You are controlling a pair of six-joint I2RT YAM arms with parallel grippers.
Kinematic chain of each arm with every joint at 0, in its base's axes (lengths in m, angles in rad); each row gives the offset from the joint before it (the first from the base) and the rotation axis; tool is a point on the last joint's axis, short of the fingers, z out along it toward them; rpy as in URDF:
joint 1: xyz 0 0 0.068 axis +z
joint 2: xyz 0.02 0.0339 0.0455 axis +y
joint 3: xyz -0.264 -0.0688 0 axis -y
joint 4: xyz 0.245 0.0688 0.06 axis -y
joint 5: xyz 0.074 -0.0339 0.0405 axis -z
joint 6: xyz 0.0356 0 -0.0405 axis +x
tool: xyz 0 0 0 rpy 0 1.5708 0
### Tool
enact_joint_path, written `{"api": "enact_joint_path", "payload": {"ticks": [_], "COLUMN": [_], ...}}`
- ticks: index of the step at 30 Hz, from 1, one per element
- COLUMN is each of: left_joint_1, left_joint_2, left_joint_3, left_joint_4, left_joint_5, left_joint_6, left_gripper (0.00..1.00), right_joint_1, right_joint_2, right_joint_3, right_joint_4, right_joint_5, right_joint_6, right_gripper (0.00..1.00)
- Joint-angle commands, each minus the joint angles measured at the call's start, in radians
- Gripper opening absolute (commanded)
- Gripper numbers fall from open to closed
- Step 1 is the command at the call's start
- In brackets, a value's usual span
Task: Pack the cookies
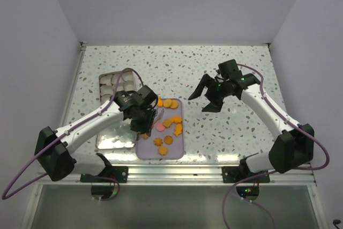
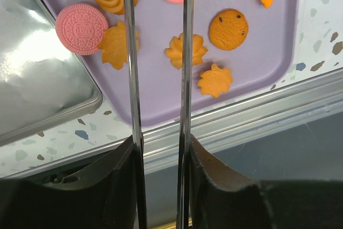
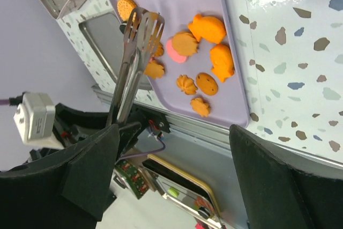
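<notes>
Several cookies [image 1: 170, 122], mostly orange with a pink one, lie on a lilac tray [image 1: 149, 151]. My left gripper [image 1: 142, 115] is shut on metal tongs [image 2: 185, 52] and holds them over the tray's left part. In the left wrist view the two tong arms stand apart above pink and orange cookies [image 2: 228, 29], and I see nothing held between them. My right gripper [image 1: 199, 103] is open and empty, above the table to the right of the tray. The right wrist view shows the tong heads [image 3: 142, 25] over the cookies [image 3: 206, 28], seen between my wide-open right gripper [image 3: 177, 148].
A square tin with white paper cups [image 1: 115, 85] sits at the back left. A shiny silver tin part [image 1: 115, 135] lies left of the tray, touching its edge; it also shows in the left wrist view [image 2: 43, 79]. The table's metal front rail [image 1: 177, 170] runs just below the tray.
</notes>
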Motion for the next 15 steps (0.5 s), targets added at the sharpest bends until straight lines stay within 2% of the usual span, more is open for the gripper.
{"api": "enact_joint_path", "payload": {"ticks": [1,15], "left_joint_1": [-0.002,-0.002], "left_joint_2": [0.02,0.099], "left_joint_3": [-0.014,0.008], "left_joint_4": [0.035,0.041], "left_joint_5": [-0.021,-0.086], "left_joint_6": [0.0,-0.018], "left_gripper": [0.41,0.43], "right_joint_1": [-0.012,-0.042], "right_joint_2": [-0.068,-0.047], "right_joint_3": [-0.018,-0.016], "right_joint_4": [-0.029,-0.041], "right_joint_5": [-0.017,-0.039], "right_joint_6": [-0.026,-0.057], "right_gripper": [0.87,0.88]}}
